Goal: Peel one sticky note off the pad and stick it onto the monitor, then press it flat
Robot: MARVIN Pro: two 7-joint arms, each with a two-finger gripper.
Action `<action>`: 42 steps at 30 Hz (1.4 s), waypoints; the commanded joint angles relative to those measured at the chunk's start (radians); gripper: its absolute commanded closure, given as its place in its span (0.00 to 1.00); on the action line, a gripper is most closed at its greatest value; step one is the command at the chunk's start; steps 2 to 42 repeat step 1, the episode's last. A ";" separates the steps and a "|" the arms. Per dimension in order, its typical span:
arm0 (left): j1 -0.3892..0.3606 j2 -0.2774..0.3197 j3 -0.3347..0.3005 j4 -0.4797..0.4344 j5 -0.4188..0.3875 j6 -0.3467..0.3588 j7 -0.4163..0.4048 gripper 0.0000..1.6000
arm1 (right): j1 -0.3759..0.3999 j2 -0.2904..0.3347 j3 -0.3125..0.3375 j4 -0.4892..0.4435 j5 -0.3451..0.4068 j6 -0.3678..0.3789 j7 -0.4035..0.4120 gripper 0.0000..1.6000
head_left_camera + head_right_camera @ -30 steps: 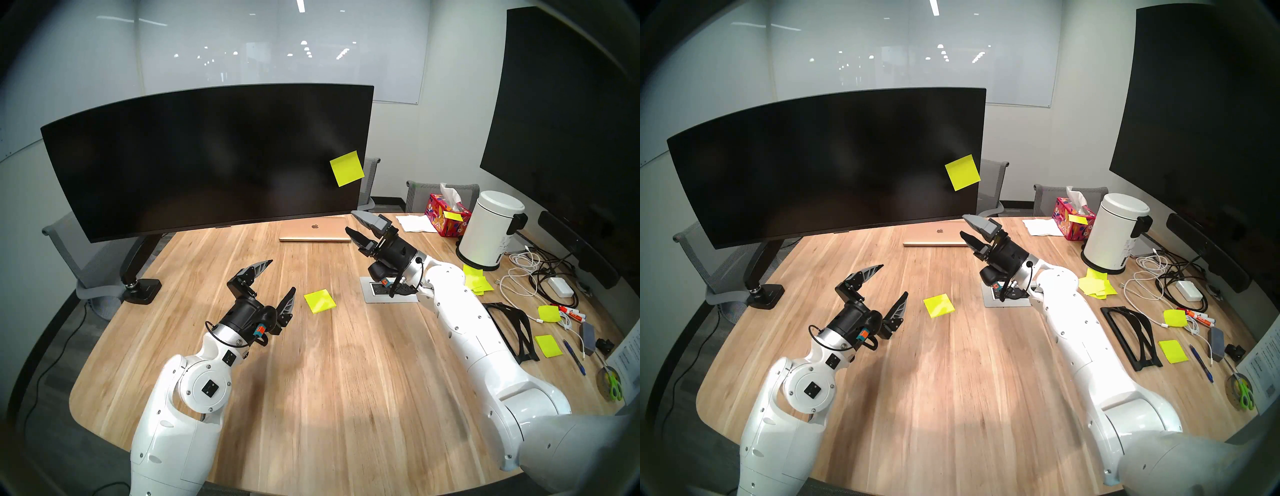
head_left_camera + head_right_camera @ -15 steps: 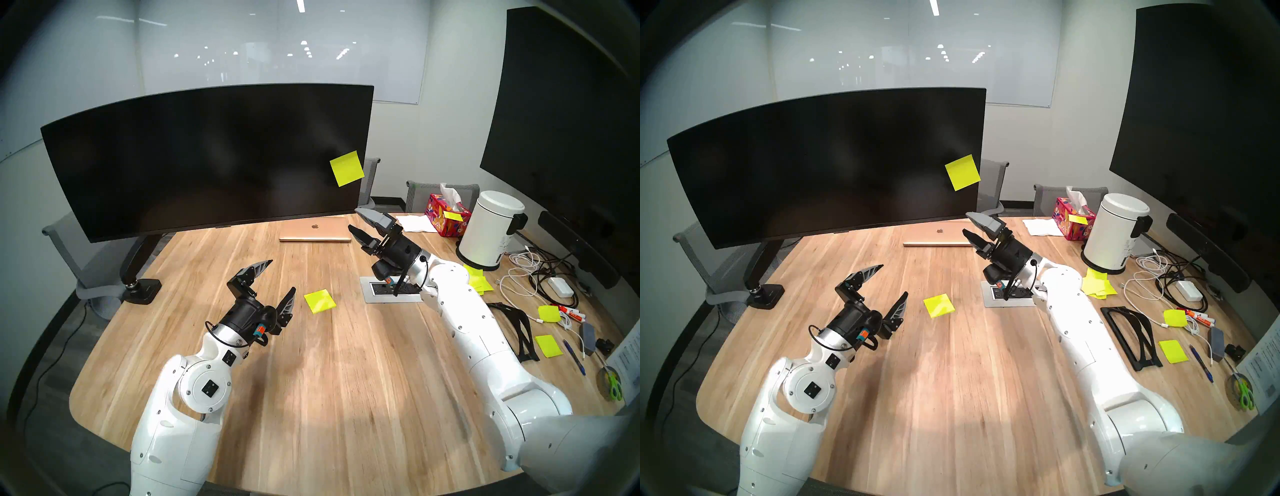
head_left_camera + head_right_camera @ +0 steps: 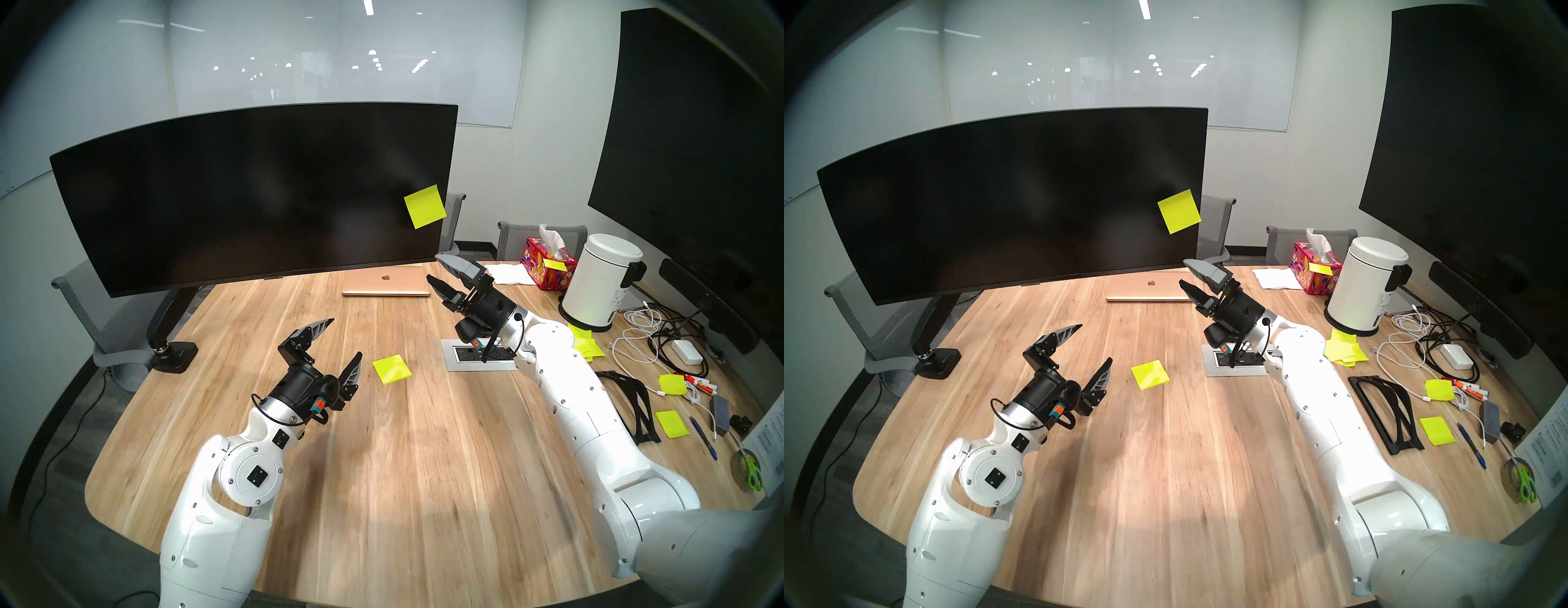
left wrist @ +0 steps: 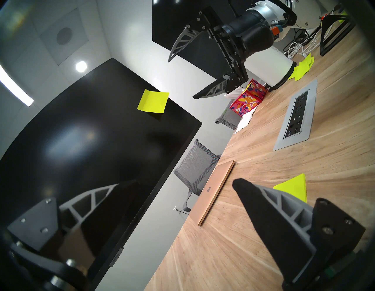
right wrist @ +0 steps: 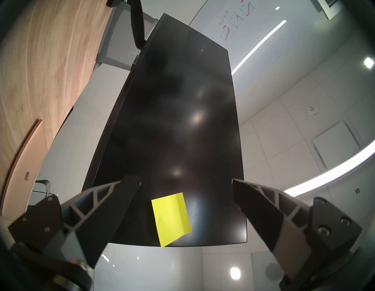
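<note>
Head view: curved monitor (image 3: 254,199) on a black arm mount, standing over a wooden desk (image 3: 403,467).
Sticky note: one neon yellow-green sticky note (image 3: 424,206) sits tilted on the monitor's dark screen, near its right edge; in the right wrist view its lower corner seems to lift off the glass, though the angle is poor.
Pad: the pad (image 3: 391,369) lies flat on the desk, between the two arms.
Left tool: left tool (image 3: 344,342) is spread wide and empty, raised just beside the pad.
Right tool: right tool (image 3: 438,270) is also spread wide and empty, pointing up toward the note, clear of the screen.
Behind: a closed gold laptop (image 3: 385,282) lies under the monitor's lower edge.
</note>
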 commanded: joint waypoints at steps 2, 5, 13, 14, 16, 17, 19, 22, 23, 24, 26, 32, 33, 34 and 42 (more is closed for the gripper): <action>0.000 0.000 -0.002 -0.025 0.001 -0.001 0.005 0.00 | 0.012 -0.003 0.005 -0.021 0.005 0.002 -0.008 0.00; 0.000 0.000 -0.002 -0.025 0.001 -0.001 0.005 0.00 | 0.012 -0.003 0.005 -0.021 0.005 0.002 -0.008 0.00; 0.000 0.000 -0.002 -0.025 0.001 -0.001 0.005 0.00 | 0.012 -0.003 0.005 -0.021 0.005 0.002 -0.008 0.00; 0.000 0.000 -0.002 -0.025 0.001 -0.001 0.005 0.00 | 0.012 -0.003 0.005 -0.021 0.005 0.002 -0.008 0.00; 0.000 0.000 -0.002 -0.025 0.001 -0.001 0.005 0.00 | 0.012 -0.003 0.005 -0.021 0.005 0.002 -0.008 0.00; 0.000 0.000 -0.002 -0.025 0.001 -0.001 0.005 0.00 | 0.012 -0.003 0.005 -0.021 0.005 0.002 -0.008 0.00; 0.000 0.000 -0.002 -0.025 0.001 -0.001 0.005 0.00 | 0.012 -0.003 0.005 -0.021 0.005 0.002 -0.008 0.00; 0.000 0.000 -0.002 -0.025 0.001 -0.001 0.005 0.00 | 0.012 -0.003 0.005 -0.021 0.005 0.002 -0.008 0.00; 0.000 0.000 -0.002 -0.025 0.001 -0.001 0.005 0.00 | 0.012 -0.003 0.005 -0.021 0.005 0.002 -0.008 0.00; 0.000 0.000 -0.002 -0.025 0.001 -0.001 0.005 0.00 | 0.012 -0.003 0.005 -0.021 0.005 0.002 -0.008 0.00; 0.000 0.000 -0.002 -0.025 0.001 -0.001 0.005 0.00 | 0.012 -0.003 0.005 -0.021 0.005 0.002 -0.008 0.00; 0.000 0.000 -0.002 -0.025 0.001 -0.001 0.005 0.00 | 0.012 -0.003 0.005 -0.021 0.005 0.002 -0.008 0.00; 0.000 0.000 -0.002 -0.025 0.001 -0.001 0.005 0.00 | 0.012 -0.003 0.005 -0.021 0.005 0.002 -0.008 0.00; 0.000 0.000 -0.002 -0.025 0.001 -0.001 0.005 0.00 | 0.012 -0.003 0.005 -0.021 0.005 0.002 -0.008 0.00; 0.000 0.000 -0.002 -0.025 0.001 -0.001 0.005 0.00 | 0.012 -0.003 0.005 -0.021 0.005 0.002 -0.008 0.00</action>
